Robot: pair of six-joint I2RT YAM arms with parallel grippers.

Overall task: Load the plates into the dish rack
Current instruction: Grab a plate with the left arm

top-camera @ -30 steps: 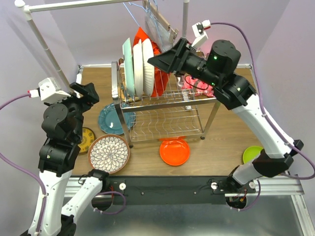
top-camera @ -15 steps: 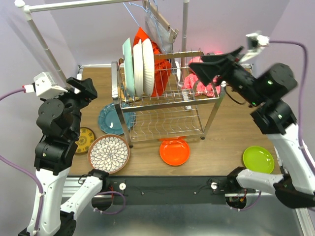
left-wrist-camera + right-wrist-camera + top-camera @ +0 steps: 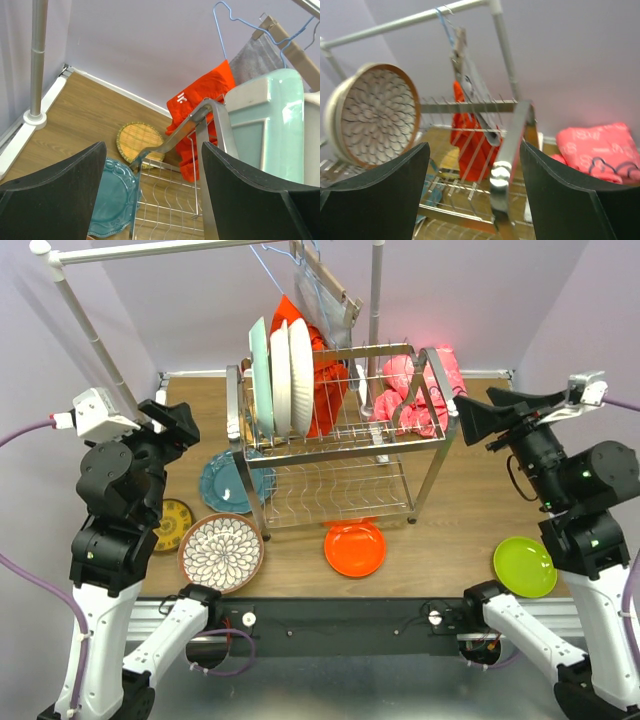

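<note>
The chrome dish rack (image 3: 345, 445) stands mid-table. Its upper shelf holds a mint plate (image 3: 259, 375), a white plate (image 3: 278, 375) and a floral plate (image 3: 300, 375) on edge. On the table lie a teal plate (image 3: 228, 482), a small yellow plate (image 3: 178, 522), a floral plate (image 3: 221, 552), an orange plate (image 3: 355, 548) and a lime green plate (image 3: 525, 566). A tan plate (image 3: 139, 141) lies behind the rack. My left gripper (image 3: 178, 425) is open and empty left of the rack. My right gripper (image 3: 478, 412) is open and empty right of it.
A white clothes rail (image 3: 92, 335) with hangers stands over the back. A red cloth (image 3: 322, 380) hangs behind the rack and pink cloths (image 3: 415, 390) lie at the back right. Purple walls close in on both sides.
My right gripper has pulled back from the rack's upper shelf to the right, open and empty, and the lime green plate now shows in full. The left arm has barely moved.
</note>
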